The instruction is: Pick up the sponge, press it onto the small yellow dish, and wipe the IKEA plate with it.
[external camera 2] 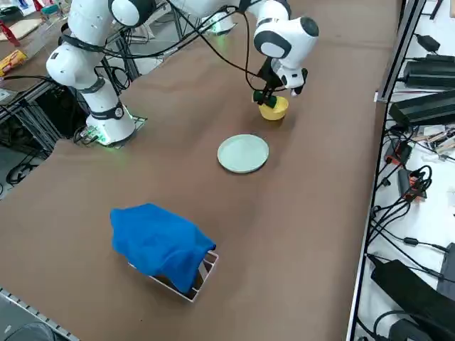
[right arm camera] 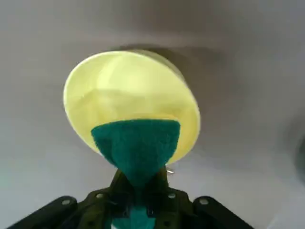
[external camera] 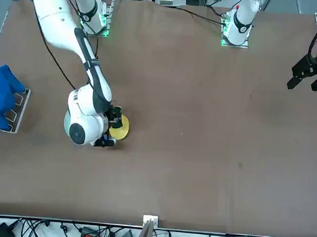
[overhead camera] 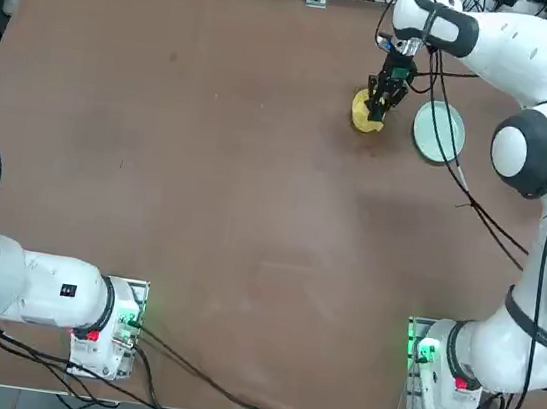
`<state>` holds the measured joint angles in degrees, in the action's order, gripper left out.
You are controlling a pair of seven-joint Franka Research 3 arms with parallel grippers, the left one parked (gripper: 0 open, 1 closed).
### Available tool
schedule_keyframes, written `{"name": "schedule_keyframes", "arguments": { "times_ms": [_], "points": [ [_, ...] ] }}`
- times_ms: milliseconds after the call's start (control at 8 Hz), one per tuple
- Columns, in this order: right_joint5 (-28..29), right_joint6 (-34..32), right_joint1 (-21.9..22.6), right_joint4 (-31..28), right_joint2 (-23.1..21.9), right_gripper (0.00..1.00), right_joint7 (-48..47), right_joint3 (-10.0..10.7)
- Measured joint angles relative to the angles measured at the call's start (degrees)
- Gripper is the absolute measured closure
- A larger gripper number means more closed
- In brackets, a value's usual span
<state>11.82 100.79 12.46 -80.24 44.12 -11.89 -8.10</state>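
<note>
My right gripper (right arm camera: pixel 138 202) is shut on the sponge (right arm camera: pixel 136 145), whose dark green face bulges out between the fingers. The sponge hangs over the near rim of the small yellow dish (right arm camera: pixel 128 95); whether it touches the dish I cannot tell. In the top view the gripper (overhead camera: pixel 377 105) sits over the yellow dish (overhead camera: pixel 362 122) at the far right of the table. The pale mint IKEA plate (overhead camera: pixel 439 130) lies bare just to the right of the dish. From the right side the gripper (external camera 2: pixel 264 94) stands above the dish (external camera 2: pixel 274 109), with the plate (external camera 2: pixel 243 153) nearer the camera.
A blue cloth (external camera 2: pixel 160 241) drapes over a small rack near the table's right edge. The right arm's cables (overhead camera: pixel 475 206) hang over the table beside the plate. The brown table (overhead camera: pixel 203 205) stretches wide to the left.
</note>
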Motion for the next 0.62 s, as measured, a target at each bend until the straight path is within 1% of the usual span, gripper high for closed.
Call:
{"name": "schedule_keyframes", "arguments": {
  "times_ms": [250, 625],
  "points": [
    [0.00, 0.04, -0.01, 1.35, 0.20, 0.85, 0.21, 0.61],
    [0.00, 0.04, 0.21, 3.55, 0.58, 0.85, 0.22, 0.66]
  ]
}}
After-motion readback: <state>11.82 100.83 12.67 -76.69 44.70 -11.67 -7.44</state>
